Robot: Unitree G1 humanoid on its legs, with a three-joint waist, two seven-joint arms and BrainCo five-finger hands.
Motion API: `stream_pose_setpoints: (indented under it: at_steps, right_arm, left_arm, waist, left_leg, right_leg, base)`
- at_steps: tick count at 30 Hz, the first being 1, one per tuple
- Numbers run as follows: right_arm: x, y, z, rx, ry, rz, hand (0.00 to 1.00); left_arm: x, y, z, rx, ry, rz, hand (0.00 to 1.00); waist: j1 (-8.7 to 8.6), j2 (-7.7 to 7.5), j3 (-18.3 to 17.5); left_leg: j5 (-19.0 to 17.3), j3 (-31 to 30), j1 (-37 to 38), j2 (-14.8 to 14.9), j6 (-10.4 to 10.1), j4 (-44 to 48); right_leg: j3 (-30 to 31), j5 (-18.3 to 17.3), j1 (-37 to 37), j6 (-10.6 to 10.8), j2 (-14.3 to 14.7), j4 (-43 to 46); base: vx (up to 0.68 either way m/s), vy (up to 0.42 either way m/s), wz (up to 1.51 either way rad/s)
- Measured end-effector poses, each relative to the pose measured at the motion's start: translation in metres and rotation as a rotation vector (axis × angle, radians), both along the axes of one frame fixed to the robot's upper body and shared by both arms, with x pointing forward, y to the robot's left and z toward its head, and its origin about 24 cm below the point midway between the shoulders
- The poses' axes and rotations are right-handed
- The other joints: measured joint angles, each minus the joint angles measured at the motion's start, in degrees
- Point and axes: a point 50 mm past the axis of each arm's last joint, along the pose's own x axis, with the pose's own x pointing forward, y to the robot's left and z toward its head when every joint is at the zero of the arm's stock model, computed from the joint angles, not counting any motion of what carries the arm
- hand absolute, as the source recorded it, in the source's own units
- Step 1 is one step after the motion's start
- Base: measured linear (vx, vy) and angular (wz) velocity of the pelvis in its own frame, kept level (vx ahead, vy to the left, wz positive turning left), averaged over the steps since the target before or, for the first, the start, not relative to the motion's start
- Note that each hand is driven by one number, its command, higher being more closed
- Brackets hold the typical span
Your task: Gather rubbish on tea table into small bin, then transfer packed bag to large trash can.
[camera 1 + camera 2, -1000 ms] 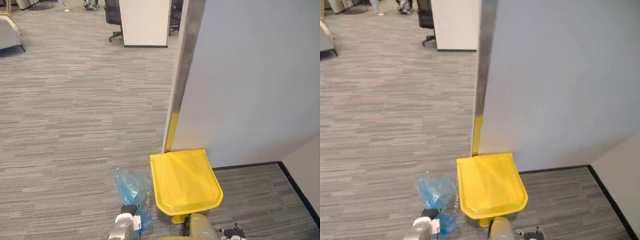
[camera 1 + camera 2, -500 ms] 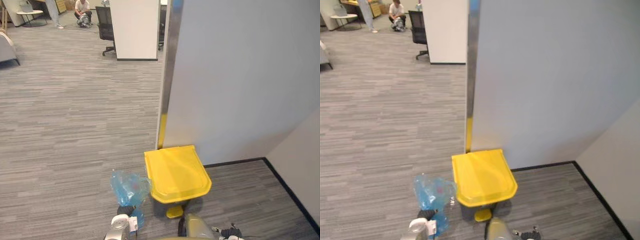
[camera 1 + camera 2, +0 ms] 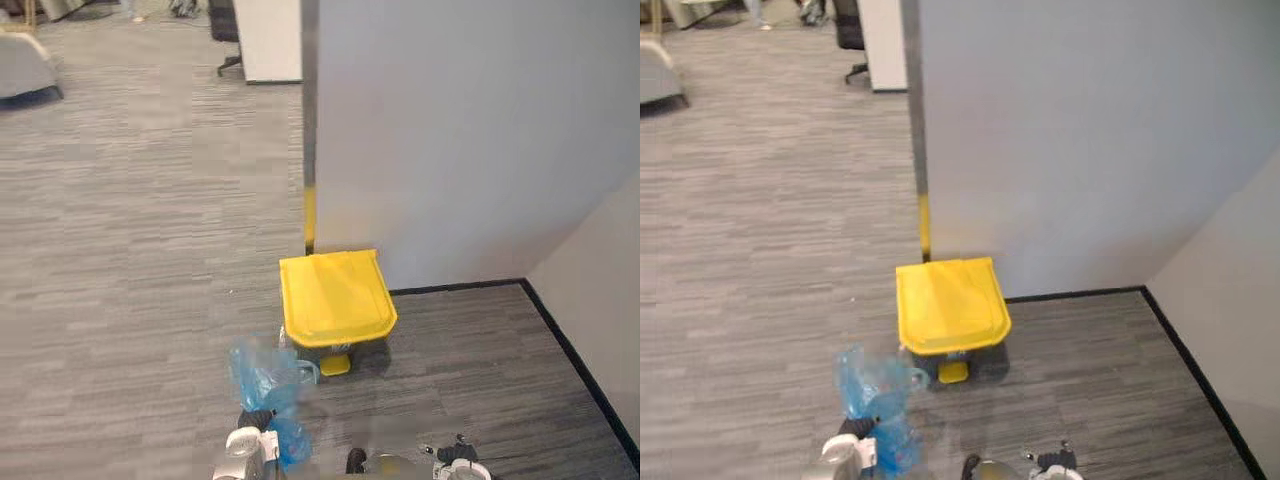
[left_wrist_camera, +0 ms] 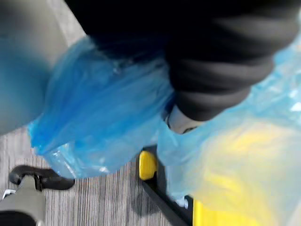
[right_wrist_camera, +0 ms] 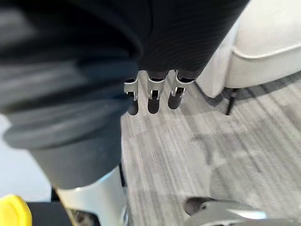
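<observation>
— Where is the rubbish bag to be found?

— A crumpled, translucent blue plastic bag [image 3: 262, 372] is seen just beside the large dark trash can with the flat yellow lid [image 3: 333, 296], off that can's near left corner. It is held up off the grey striped carpet [image 3: 140, 250].

— By what is it held?

— It is bunched at the left hand [image 3: 256, 421]. In the left wrist view the plastic is wrapped close round the dark ribbed cover, so how the bag is gripped cannot be told.

— And the can itself?

— Its lid is shut. A small yellow foot pedal [image 3: 335, 364] is seen at the can's near side. The can's back is set against a pale grey partition wall [image 3: 450, 130], by that wall's metal-edged end.

— What of the other hand?

— The right hand [image 5: 154, 96] is shown in its own wrist view with its fingers side by side, relaxed and nearly straight; nothing is held. A pale upholstered seat [image 5: 268, 42] is seen past them.

— Anything farther off?

— A black office chair [image 3: 850, 35] is seen well beyond the can.
</observation>
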Motion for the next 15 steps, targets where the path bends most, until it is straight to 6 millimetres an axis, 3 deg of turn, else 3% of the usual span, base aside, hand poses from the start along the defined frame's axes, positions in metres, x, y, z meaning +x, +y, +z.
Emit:
stream_pose_setpoints:
  at_steps: [1, 2, 3, 5, 8, 15]
  right_arm:
    - [-0.002, -0.008, 0.001, -0.019, 0.0, -0.007, 0.0]
    - [-0.003, -0.012, 0.002, -0.025, -0.002, -0.016, 0.0]
    - [-0.003, -0.006, 0.0, 0.004, -0.004, -0.057, 0.0]
    - [-0.01, -0.002, -0.002, 0.016, 0.015, -0.06, 0.0]
    - [-0.014, -0.003, -0.003, 0.015, 0.028, -0.061, 0.0]
    - [-0.018, -0.007, -0.005, 0.011, 0.057, -0.062, 0.0]
  left_arm:
    - [-0.005, -0.002, -0.002, -0.007, 0.013, 0.002, 1.0]
    - [-0.005, -0.003, -0.002, -0.01, 0.015, 0.0, 1.0]
    - [-0.007, 0.006, -0.003, 0.015, 0.023, -0.009, 1.0]
    - [-0.01, 0.014, -0.003, 0.039, 0.033, -0.02, 1.0]
    - [-0.017, 0.016, -0.005, 0.052, 0.052, -0.033, 1.0]
    - [-0.025, 0.024, -0.009, 0.073, 0.092, -0.036, 1.0]
  waist:
    - [-0.39, 2.41, -0.66]
    - [-0.68, 3.71, -0.87]
    - [-1.46, 2.34, -0.67]
    - [-1.65, 0.67, -0.92]
    - [-1.65, 0.77, -0.96]
    - [-1.92, 1.45, -1.5]
  left_leg:
    - [-2.81, 1.39, 2.45, 0.82, 0.47, -2.48]
    - [-4.73, 1.29, 3.19, 1.26, -0.22, -5.49]
    - [-3.82, 2.08, 4.57, -0.71, -0.29, -9.82]
    - [-1.66, 1.84, 6.32, -2.93, 0.04, -14.34]
    - [-1.27, 1.21, 7.43, -4.25, 0.13, -15.14]
    - [0.69, -0.44, 9.0, -4.74, 0.68, -16.97]
  right_leg:
    - [-0.99, 1.05, -0.1, 0.99, 1.05, -1.04]
    - [-1.49, 1.83, -0.09, 1.22, 1.79, -1.49]
    - [-1.19, 4.91, 1.42, 1.07, 0.59, -4.36]
    - [-0.76, 7.03, 2.93, 1.22, -0.5, -7.28]
    - [-0.46, 9.44, 4.82, 1.46, -1.32, -9.27]
    - [-1.49, 10.29, 7.07, 1.82, -0.75, -11.79]
  base:
    - [-0.13, 0.219, 0.2]
    - [-0.13, 0.216, 0.45]
    - [-0.07, 0.108, 0.49]
    - [-0.01, 0.101, 0.44]
    - [0.03, 0.085, 0.21]
    - [0.14, 0.035, 0.09]
